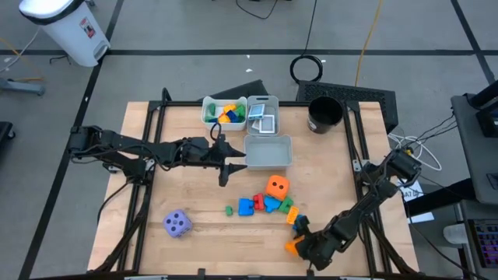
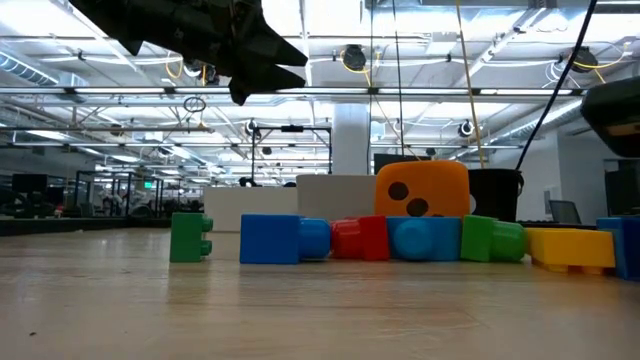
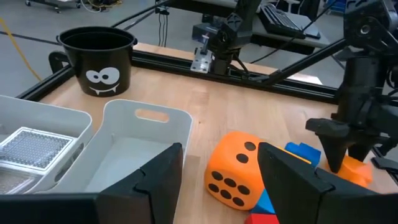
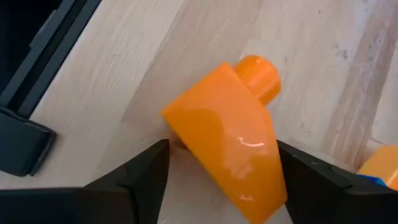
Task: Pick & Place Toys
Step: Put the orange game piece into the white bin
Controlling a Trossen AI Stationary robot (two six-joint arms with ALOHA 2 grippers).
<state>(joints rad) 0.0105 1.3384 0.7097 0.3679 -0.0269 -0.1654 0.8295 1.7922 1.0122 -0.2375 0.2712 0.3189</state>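
An orange block (image 4: 227,146) lies on the table near its front edge, right of centre (image 1: 292,247). My right gripper (image 4: 222,149) points steeply down over it, open, one finger on either side. My left gripper (image 3: 221,152) hangs open above the table's middle (image 1: 226,169), just left of the empty grey bin (image 1: 268,152), with nothing between its fingers. An orange die (image 1: 277,187) rests on the table beside a row of blue, red, green and yellow blocks (image 1: 261,204). A purple die (image 1: 177,224) sits at the front left. My right gripper straddles the orange block from above, slanting down. The block's long side (image 4: 273,177) runs right along one finger (image 4: 311,180), while a gap shows at the other. I cannot tell whether the finger touches it. The block lies on the table.
A white bin (image 1: 208,103) with several blocks and a bin (image 1: 263,102) of white cards stand at the back centre. A black cup (image 1: 324,114) stands at the back right. A lone green block (image 1: 229,210) lies left of the row. Bare wood lies at the left.
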